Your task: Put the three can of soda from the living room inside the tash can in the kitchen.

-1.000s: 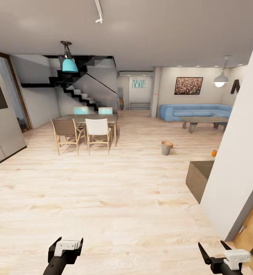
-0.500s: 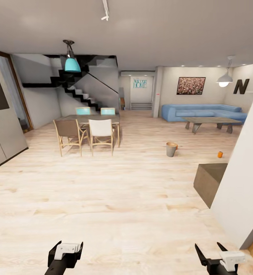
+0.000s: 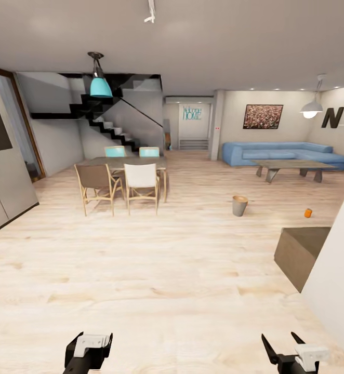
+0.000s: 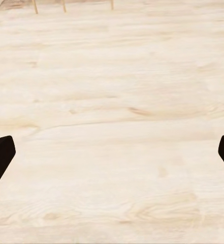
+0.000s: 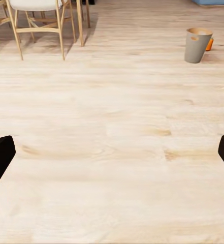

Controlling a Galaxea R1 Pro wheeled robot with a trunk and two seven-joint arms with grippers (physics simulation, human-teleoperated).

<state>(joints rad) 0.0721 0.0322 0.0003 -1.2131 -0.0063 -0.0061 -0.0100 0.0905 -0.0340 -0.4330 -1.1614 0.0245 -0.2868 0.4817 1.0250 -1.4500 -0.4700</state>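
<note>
Orange soda can (image 3: 308,213) on floor right of grey trash can (image 3: 239,205), both jaws spread, empty.

Bare wood floor (image 3: 156,270) stretches wide ahead of both grippers, nothing lying on it up to the tash can (image 3: 239,205). The dining table with 4 chairs (image 3: 121,179) blocks the far left. At right, a dark low bench (image 3: 300,252) juts out from a white wall (image 3: 338,291), narrowing that side.
</note>
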